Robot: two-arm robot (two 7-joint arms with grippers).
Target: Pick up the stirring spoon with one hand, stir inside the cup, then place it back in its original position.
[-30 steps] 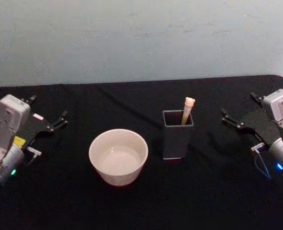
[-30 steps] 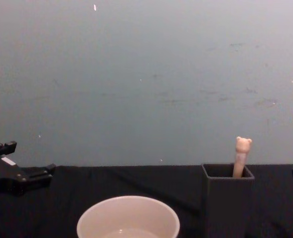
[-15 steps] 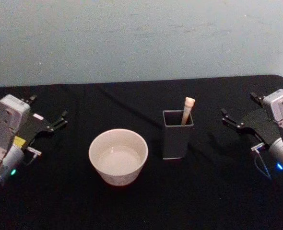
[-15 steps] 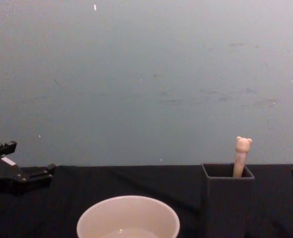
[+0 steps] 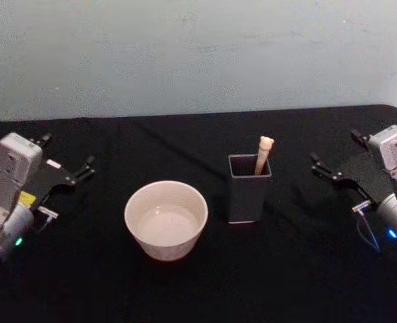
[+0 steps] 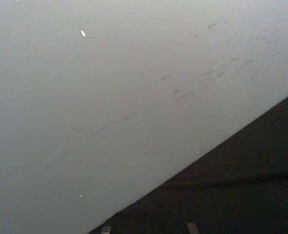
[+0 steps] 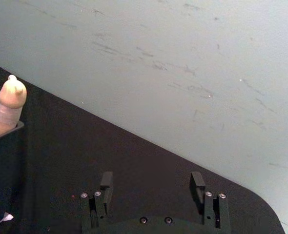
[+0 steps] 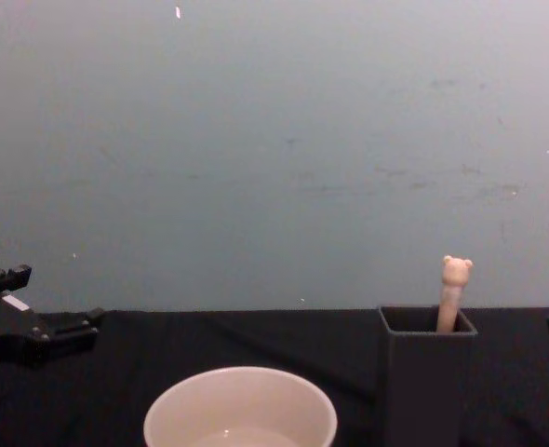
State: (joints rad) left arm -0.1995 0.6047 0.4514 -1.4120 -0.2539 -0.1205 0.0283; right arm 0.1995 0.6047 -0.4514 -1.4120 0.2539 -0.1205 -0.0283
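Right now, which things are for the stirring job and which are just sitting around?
For the job: stirring spoon, standing in the grey holder; cream cup; left gripper and right gripper, both open, at the sides.
Just there: black table; pale wall.

- No word, number or brand can be read anywhere before me.
- A small white label (image 5: 52,163) sits on the black body of my left gripper (image 5: 66,151); its print is too small to make out.
- A yellow sticker (image 5: 27,199) sits on my left wrist, beside the grey housing; I cannot tell any lettering on it.
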